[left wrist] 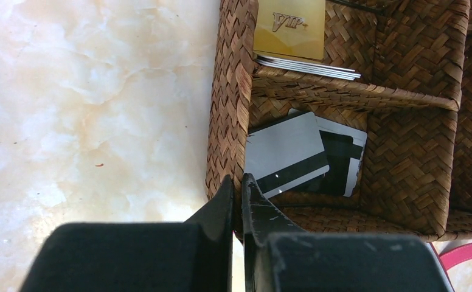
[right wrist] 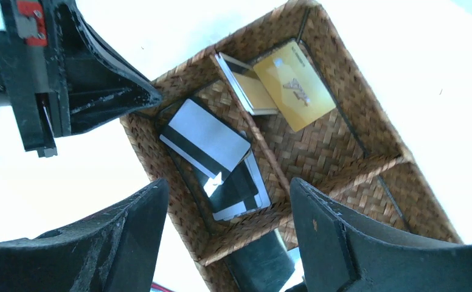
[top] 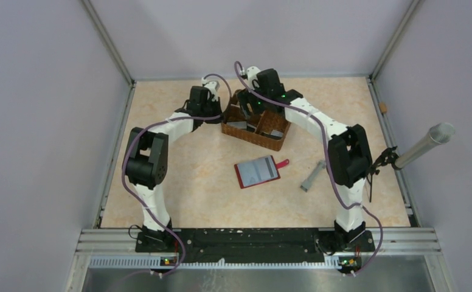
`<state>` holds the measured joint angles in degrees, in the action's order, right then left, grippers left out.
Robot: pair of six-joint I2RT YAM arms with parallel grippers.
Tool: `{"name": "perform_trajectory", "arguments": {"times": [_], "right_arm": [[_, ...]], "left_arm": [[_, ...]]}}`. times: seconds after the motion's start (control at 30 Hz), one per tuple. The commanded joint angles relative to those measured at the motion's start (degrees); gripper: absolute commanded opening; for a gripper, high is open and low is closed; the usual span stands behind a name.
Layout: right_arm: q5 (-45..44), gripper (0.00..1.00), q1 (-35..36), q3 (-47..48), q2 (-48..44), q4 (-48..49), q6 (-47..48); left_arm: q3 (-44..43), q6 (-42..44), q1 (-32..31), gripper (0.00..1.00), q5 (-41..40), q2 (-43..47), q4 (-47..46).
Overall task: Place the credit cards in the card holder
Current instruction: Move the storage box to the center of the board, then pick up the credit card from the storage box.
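Observation:
The dark red card holder [top: 256, 171] lies open on the table, snap tab [left wrist: 465, 252] to its right. The credit cards lie in a brown wicker basket [top: 276, 141]: a grey card with a dark stripe [left wrist: 285, 152] [right wrist: 204, 137] on top of dark and white ones [left wrist: 341, 159], and a gold card [left wrist: 289, 27] [right wrist: 294, 85] beside a thin stack in the adjoining compartment. My left gripper [left wrist: 237, 190] [top: 220, 118] is shut on the basket's left wall. My right gripper [right wrist: 229, 182] [top: 253, 108] hovers open and empty over the striped card's compartment.
A grey metal bar [top: 312, 176] lies right of the card holder. A metal tube [top: 425, 145] juts in at the right edge. Another dark card [right wrist: 264, 261] lies in a near compartment. Frame rails border the table.

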<state>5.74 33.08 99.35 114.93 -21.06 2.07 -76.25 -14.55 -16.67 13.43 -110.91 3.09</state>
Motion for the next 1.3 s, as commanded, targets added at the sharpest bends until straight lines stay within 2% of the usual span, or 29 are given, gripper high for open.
{"name": "perform_trajectory", "arguments": {"times": [0.0,0.17,0.5,0.67,0.93,1.27], "right_arm": [[6.2,0.72,-2.1,0.0,-3.0,0.1,2.3],[10.5,0.72,-3.6,2.2,0.1,-2.0,3.7],[9.5,0.72,-5.0,4.9,6.5,-2.3,5.5],[11.8,0.71,-5.2,5.0,8.3,-1.7,5.3],[20.8,0.61,-5.2,5.1,7.8,-2.8,4.3],[22.0,0.56,-5.2,4.8,5.2,-3.1,3.7]], "left_arm": [[1.6,2.2,-1.9,0.0,3.2,2.0,-0.1],[3.3,4.4,-3.4,0.0,7.1,2.9,-1.7],[2.8,5.0,-4.4,0.0,12.4,1.4,-1.5],[2.7,4.3,-4.6,0.0,12.8,1.1,-1.9],[2.7,3.2,-4.7,0.0,11.5,1.4,-1.6],[2.1,2.2,-4.7,0.0,10.1,1.2,-1.0]]}}
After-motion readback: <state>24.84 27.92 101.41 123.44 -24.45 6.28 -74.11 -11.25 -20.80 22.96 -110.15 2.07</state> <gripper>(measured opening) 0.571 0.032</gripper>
